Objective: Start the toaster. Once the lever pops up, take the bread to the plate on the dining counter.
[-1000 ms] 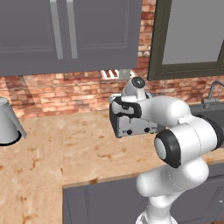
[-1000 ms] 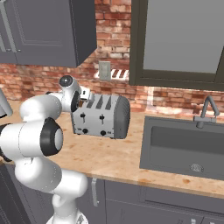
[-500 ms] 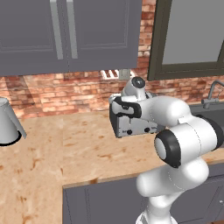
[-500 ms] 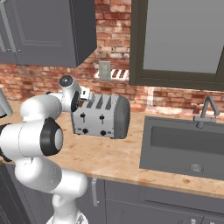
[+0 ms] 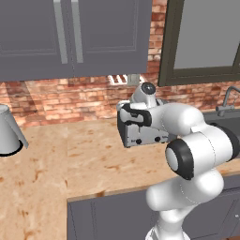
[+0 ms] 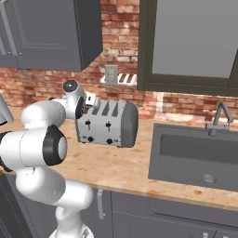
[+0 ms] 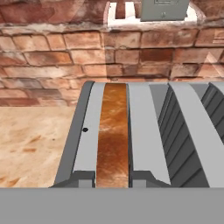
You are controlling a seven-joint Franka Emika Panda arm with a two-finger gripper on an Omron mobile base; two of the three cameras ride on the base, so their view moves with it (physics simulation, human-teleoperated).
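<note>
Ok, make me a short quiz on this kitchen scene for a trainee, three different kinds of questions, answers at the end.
1. True or false: the bread sits in a slot of the toaster.
2. What lies to the toaster's right on the counter in the right base view? A) sink B) plate C) kettle
3. Fill in: the wall behind the toaster is made of ____.

Key: 1 true. 2 A, the sink. 3 brick.

No legible text, label, brand or number appears on any surface. The toaster (image 6: 108, 124) bears no readable markings.
</note>
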